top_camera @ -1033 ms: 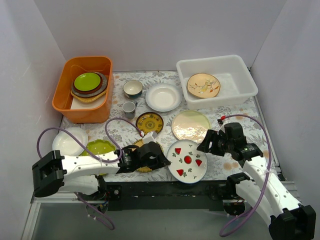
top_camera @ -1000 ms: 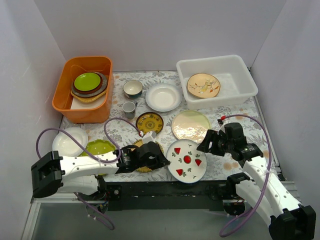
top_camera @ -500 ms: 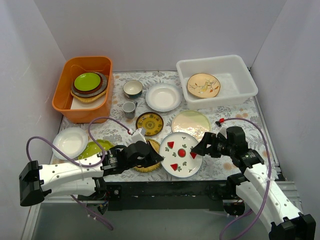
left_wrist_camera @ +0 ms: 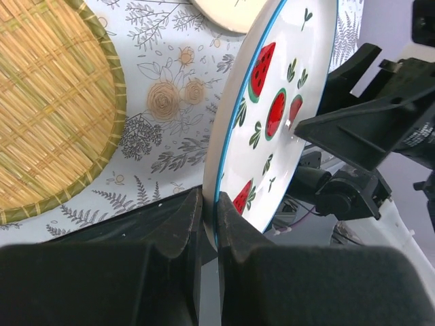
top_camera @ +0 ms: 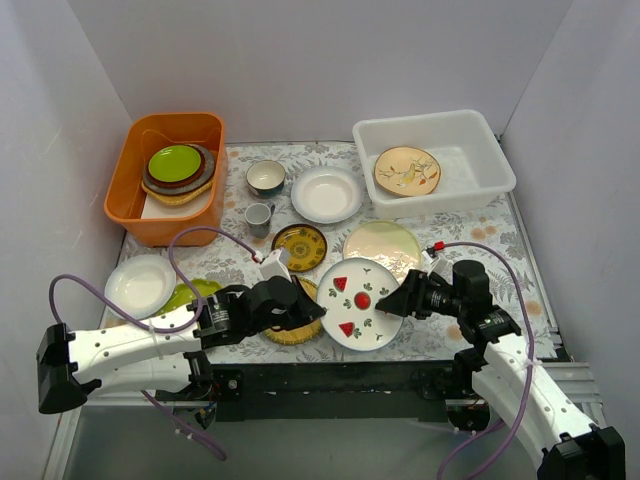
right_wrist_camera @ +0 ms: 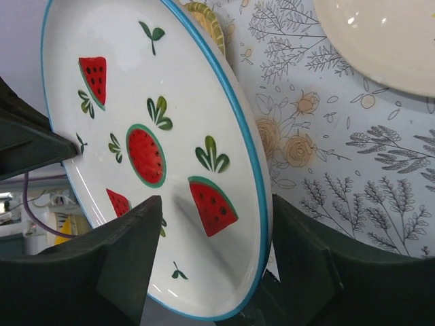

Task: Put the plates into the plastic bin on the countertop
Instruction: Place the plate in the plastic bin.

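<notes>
The left pincer [left_wrist_camera: 209,204] is clenched on the left rim of the tilted watermelon plate [top_camera: 357,303]. The right pincer [right_wrist_camera: 216,204] stands released, fingers spread either side of the opposite rim.

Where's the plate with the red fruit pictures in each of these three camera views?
Top external: the red-fruit plate is tilted up at front centre.
Left wrist: seen nearly edge-on, right of centre.
Right wrist: it fills the left half.
Shared landmark: the glossy cream plate, just behind it from above; top edge in left wrist, top right corner in right wrist.
</notes>
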